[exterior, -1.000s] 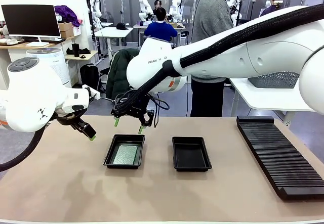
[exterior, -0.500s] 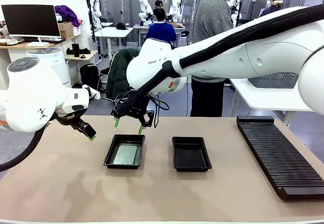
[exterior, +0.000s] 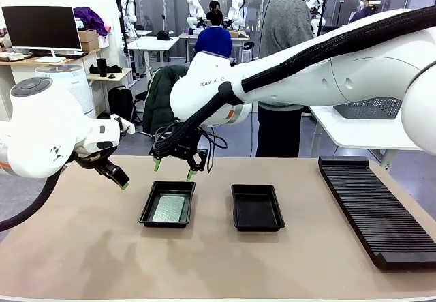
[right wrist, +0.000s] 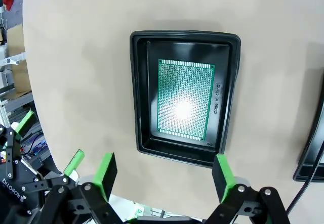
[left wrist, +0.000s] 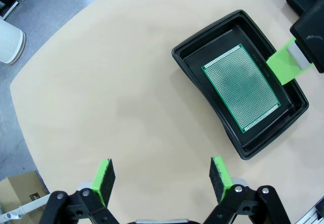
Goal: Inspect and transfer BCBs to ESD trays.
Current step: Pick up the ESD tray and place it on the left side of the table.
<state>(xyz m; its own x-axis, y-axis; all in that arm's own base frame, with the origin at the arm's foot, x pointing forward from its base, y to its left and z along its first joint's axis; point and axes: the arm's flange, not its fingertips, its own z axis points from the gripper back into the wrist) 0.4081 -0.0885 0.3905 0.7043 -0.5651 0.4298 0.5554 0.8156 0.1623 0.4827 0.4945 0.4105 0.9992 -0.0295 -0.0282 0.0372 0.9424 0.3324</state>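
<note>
Black ribbed rack [exterior: 378, 210], tan table [exterior: 88, 247]

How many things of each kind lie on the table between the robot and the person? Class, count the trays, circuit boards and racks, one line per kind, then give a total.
Black trays: 2, the left tray and the right tray
Green circuit boards: 1, the circuit board lying in the left tray
Black slotted racks: 1, the slotted rack
Total: 4

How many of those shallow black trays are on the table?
2. The left tray lies near the middle of the table, a green board flat in it. The right tray sits beside it, apart, bare inside. No spot seems to hide another.
</note>
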